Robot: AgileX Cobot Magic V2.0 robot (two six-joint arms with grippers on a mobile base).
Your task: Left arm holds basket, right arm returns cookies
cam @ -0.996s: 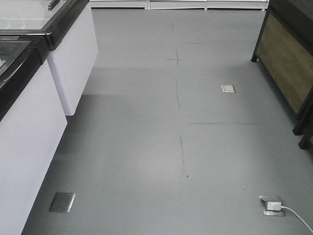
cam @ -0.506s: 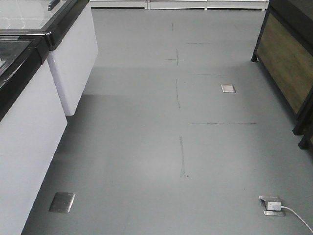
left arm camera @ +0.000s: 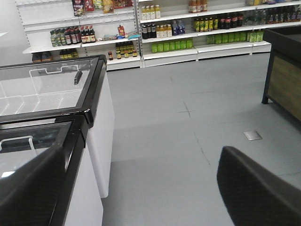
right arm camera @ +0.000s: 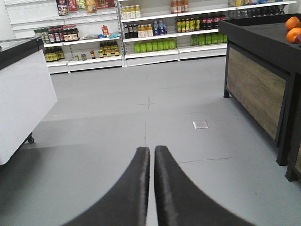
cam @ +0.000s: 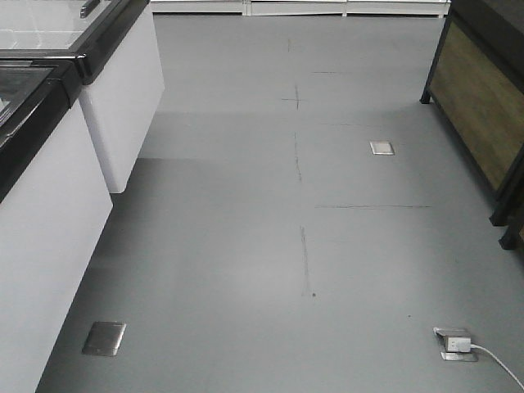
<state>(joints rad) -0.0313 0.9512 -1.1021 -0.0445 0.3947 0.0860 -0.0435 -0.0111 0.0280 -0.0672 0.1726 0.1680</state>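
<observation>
The front view shows us only grey shop floor (cam: 246, 246), white chest freezers with black rims (cam: 123, 115) at the left edge and a wood-panelled black display stand (cam: 479, 106) at the right. In the left wrist view, the left gripper (left arm camera: 143, 188) has its black fingers spread wide in the lower corners with nothing between them; we judge it readied for a handle. In the right wrist view, the right gripper (right arm camera: 152, 160) at bottom centre has its fingers pressed together and empty, likely tucked for travel. The light blue slotted plastic basket and navy cookie carton appear nowhere.
</observation>
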